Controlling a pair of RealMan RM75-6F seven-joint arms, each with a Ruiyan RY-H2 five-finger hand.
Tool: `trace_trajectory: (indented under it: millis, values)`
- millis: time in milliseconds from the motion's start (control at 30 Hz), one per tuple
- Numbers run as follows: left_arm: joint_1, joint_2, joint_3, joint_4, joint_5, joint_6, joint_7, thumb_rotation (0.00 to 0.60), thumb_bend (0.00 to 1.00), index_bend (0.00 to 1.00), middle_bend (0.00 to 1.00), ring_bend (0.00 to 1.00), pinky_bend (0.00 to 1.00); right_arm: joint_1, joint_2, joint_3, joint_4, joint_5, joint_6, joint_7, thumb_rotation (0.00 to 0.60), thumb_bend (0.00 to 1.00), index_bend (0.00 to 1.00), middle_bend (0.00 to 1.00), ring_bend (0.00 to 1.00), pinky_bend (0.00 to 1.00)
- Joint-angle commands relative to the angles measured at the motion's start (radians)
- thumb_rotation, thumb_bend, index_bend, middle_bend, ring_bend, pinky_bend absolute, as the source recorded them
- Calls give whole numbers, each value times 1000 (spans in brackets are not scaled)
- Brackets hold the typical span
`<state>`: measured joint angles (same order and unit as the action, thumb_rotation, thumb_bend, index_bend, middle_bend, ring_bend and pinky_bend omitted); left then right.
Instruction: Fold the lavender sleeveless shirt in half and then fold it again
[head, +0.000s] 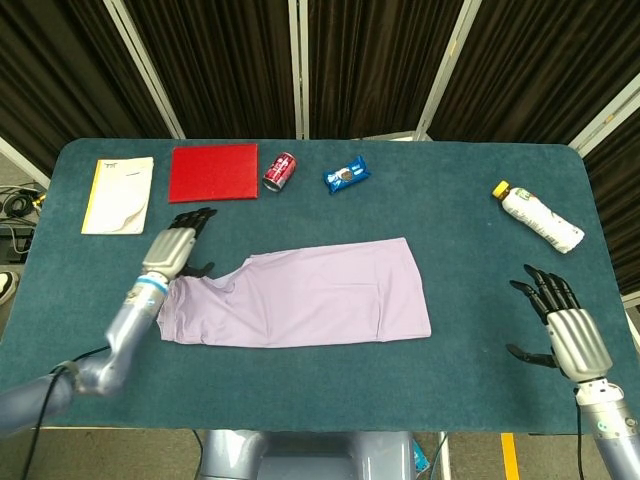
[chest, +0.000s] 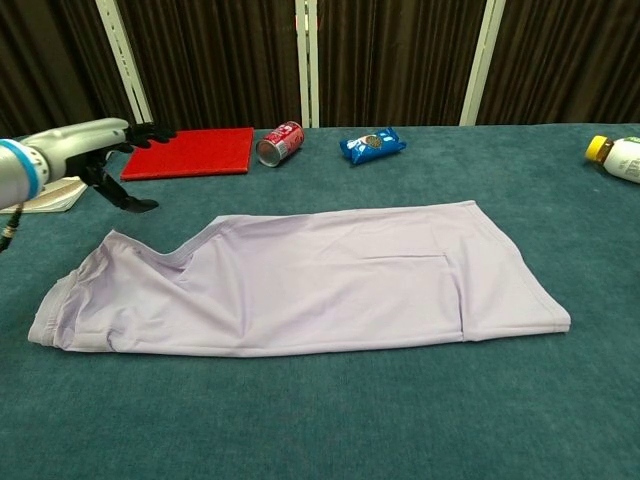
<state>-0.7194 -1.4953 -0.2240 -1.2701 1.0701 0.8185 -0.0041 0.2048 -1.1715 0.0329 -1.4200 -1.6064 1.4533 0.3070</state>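
The lavender sleeveless shirt (head: 310, 293) (chest: 320, 280) lies flat on the blue table, folded into a long band running left to right. My left hand (head: 175, 244) (chest: 95, 150) hovers off the shirt's upper left end, fingers spread, holding nothing. My right hand (head: 565, 325) stays near the table's right front edge, far from the shirt, fingers apart and empty. It does not show in the chest view.
Along the back lie a yellow-edged notepad (head: 118, 194), a red board (head: 214, 172), a red soda can (head: 279, 170) on its side and a blue snack packet (head: 346, 175). A white bottle with a yellow cap (head: 538, 216) lies at the far right.
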Motion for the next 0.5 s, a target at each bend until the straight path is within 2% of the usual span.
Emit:
trace_trajectory:
  millis: [33, 100, 200, 267, 433, 500]
  values:
    - [60, 81, 68, -41, 125, 21, -97, 600, 326, 63, 0, 0, 0, 0, 0, 0, -2, -1, 0, -5, 600, 0, 194, 0, 0, 0]
    - [83, 101, 109, -23, 210, 41, -158, 600, 266, 101, 0, 0, 0, 0, -1, -1, -2, -1, -2, -9, 600, 0, 194, 0, 0, 0]
    - [105, 106, 161, 18, 312, 78, -223, 600, 107, 132, 0, 0, 0, 0, -2, -1, -2, 0, -3, -14, 600, 0, 194, 0, 0, 0]
    - [122, 105, 218, 76, 412, 122, -279, 600, 16, 141, 0, 0, 0, 0, -4, -1, -1, 1, -4, -19, 600, 0, 194, 0, 0, 0]
    - [141, 82, 301, 220, 555, 214, -348, 600, 0, 235, 0, 0, 0, 0, -7, -2, -4, 1, -7, -32, 600, 0, 194, 0, 0, 0]
    - [146, 64, 326, 289, 599, 250, -372, 600, 0, 243, 0, 0, 0, 0, -9, -2, -5, 3, -9, -38, 600, 0, 194, 0, 0, 0]
